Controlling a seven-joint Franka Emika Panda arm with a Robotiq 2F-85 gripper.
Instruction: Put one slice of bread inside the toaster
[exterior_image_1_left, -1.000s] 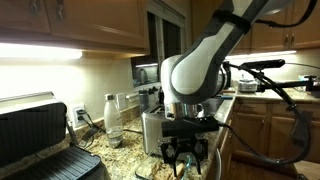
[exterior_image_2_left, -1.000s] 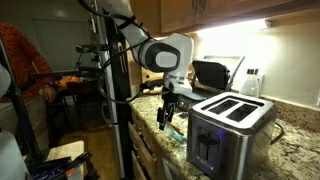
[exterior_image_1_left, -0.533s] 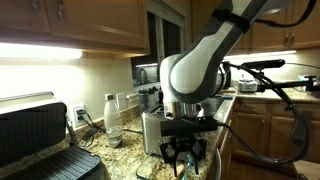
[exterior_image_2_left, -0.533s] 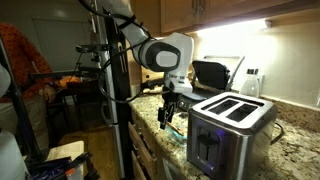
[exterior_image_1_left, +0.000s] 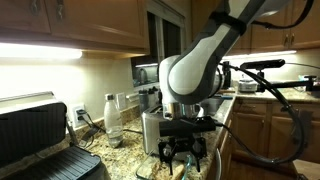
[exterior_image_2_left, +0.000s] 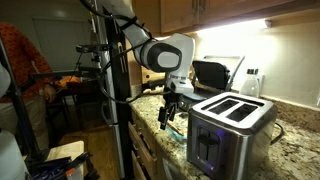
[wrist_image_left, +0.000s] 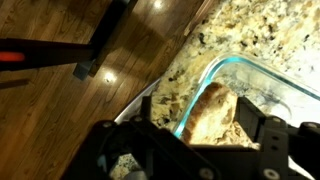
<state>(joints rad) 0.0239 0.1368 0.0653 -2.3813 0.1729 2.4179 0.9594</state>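
Note:
The slice of bread (wrist_image_left: 212, 110), tan with a darker crust, stands on edge between my gripper's (wrist_image_left: 200, 128) two black fingers, which are open. It is in a glass dish (wrist_image_left: 263, 79) with a teal rim at the edge of the granite counter. In both exterior views the gripper (exterior_image_1_left: 181, 160) (exterior_image_2_left: 166, 117) points down, low over the counter. The brushed steel toaster (exterior_image_2_left: 230, 125) with two top slots stands beside the gripper; it also shows partly behind the arm (exterior_image_1_left: 152, 130).
A black-and-silver contact grill (exterior_image_1_left: 40, 135) (exterior_image_2_left: 210, 72) stands open on the counter. A clear bottle (exterior_image_1_left: 112, 118) is by the wall. The counter edge and wooden floor (wrist_image_left: 90, 110) lie just past the dish. A camera stand (exterior_image_2_left: 100, 70) stands on the floor.

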